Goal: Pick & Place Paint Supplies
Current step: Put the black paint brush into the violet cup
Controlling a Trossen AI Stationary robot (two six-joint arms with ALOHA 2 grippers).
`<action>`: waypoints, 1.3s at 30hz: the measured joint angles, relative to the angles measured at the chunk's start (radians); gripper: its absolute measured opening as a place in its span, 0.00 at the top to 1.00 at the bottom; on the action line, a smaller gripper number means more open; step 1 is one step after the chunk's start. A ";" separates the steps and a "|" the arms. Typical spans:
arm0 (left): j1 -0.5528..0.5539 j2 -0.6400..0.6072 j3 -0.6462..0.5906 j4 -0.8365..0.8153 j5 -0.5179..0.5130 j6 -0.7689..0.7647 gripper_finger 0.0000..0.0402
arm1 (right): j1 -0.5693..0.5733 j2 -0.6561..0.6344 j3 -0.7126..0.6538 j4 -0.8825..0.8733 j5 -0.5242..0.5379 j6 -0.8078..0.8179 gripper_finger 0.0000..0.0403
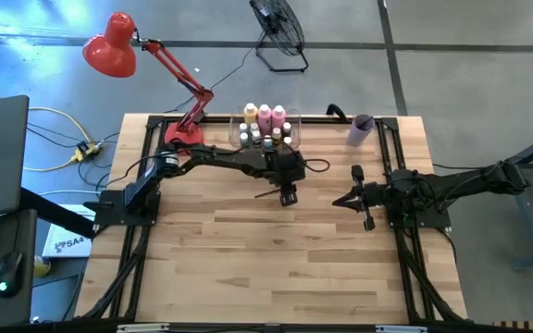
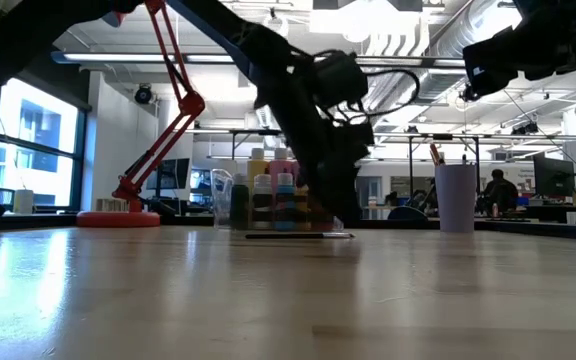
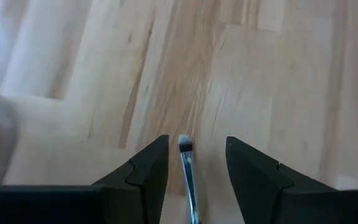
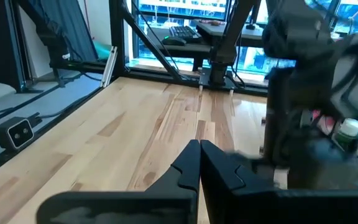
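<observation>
A thin dark paintbrush (image 3: 189, 186) lies flat on the wooden table, its pale bristle tip (image 3: 185, 145) pointing away from my wrist. It also shows as a low dark line in the low view (image 2: 298, 236). My left gripper (image 3: 196, 152) is open and slants down over it, one finger on each side and clear of it (image 1: 288, 194). Just beyond stands a clear bin (image 1: 266, 129) with tall pink and yellow bottles and small white-capped ones. My right gripper (image 4: 199, 155) is shut on nothing, held above the table's right part (image 1: 340, 201).
A lilac cup (image 1: 361, 128) stands at the far right of the table (image 2: 455, 197). A red desk lamp (image 1: 109, 44) has its base (image 1: 183, 134) at the far left. Bare wood (image 1: 276, 268) fills the near half of the table.
</observation>
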 joint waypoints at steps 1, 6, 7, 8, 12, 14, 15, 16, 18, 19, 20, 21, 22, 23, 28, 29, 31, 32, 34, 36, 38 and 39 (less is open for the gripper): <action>0.000 0.010 0.000 0.012 0.000 0.000 0.62 | 0.000 0.000 0.000 0.004 0.000 0.000 0.99; 0.000 0.031 0.000 0.019 -0.019 -0.002 0.62 | 0.000 0.000 0.000 0.003 0.001 -0.001 0.99; 0.000 0.033 0.000 0.018 -0.032 -0.002 0.62 | 0.000 0.000 0.000 0.004 0.001 -0.001 0.99; 0.000 0.034 0.000 0.009 -0.042 -0.002 0.62 | 0.000 0.000 0.000 0.004 0.001 -0.001 0.99; 0.000 0.034 0.000 -0.016 -0.070 -0.007 0.62 | 0.000 0.000 0.000 0.005 0.003 -0.001 0.99; 0.000 0.034 0.001 -0.024 -0.080 -0.009 0.62 | 0.000 0.000 0.000 0.005 0.004 -0.002 0.99; 0.000 0.034 0.001 -0.024 -0.080 -0.008 0.62 | 0.000 0.000 0.000 0.006 0.004 -0.002 0.99; 0.000 0.038 0.001 -0.021 -0.078 -0.008 0.62 | 0.000 0.000 0.000 0.006 0.004 -0.002 0.99; 0.000 0.041 0.001 -0.015 -0.070 -0.008 0.62 | 0.000 0.000 0.000 0.007 0.004 -0.002 0.99; 0.000 0.041 0.001 -0.015 -0.060 -0.008 0.62 | 0.000 0.000 0.000 0.008 0.004 -0.003 0.99; 0.000 0.042 0.001 -0.015 -0.045 -0.008 0.62 | 0.000 0.000 0.000 0.010 0.004 -0.003 0.99; 0.001 0.054 0.002 -0.011 -0.032 -0.008 0.64 | 0.000 0.000 0.000 0.011 0.004 -0.003 0.99; 0.001 0.067 0.003 -0.006 -0.021 -0.005 0.65 | 0.000 0.000 0.000 0.011 0.004 -0.003 0.99; 0.001 0.069 0.003 -0.002 -0.009 -0.005 0.68 | 0.000 0.000 0.000 0.011 0.004 -0.003 0.99; -0.001 0.093 0.003 0.022 0.012 -0.006 0.85 | 0.000 0.000 0.000 0.011 0.004 -0.010 0.99; -0.001 0.093 0.003 0.024 0.013 -0.007 0.89 | 0.000 0.000 0.000 0.011 0.004 -0.014 0.99; 0.000 0.095 0.003 0.025 0.017 -0.017 0.97 | 0.000 0.000 0.000 0.011 0.004 -0.017 0.99; 0.000 0.095 0.003 0.023 0.018 -0.023 0.98 | 0.000 0.000 0.000 0.010 0.004 -0.017 0.99; 0.000 0.095 0.003 0.021 0.019 -0.025 0.98 | 0.000 0.000 0.000 0.011 0.004 -0.020 0.99; 0.000 0.095 0.003 0.020 0.019 -0.024 0.97 | 0.000 0.000 0.000 0.010 0.004 -0.020 0.99; 0.000 0.094 0.003 0.019 0.019 -0.025 0.99 | 0.000 0.000 0.000 0.010 0.004 -0.020 0.99; 0.000 0.092 0.003 0.018 0.019 -0.025 0.99 | 0.000 0.000 0.000 0.010 0.004 -0.020 0.99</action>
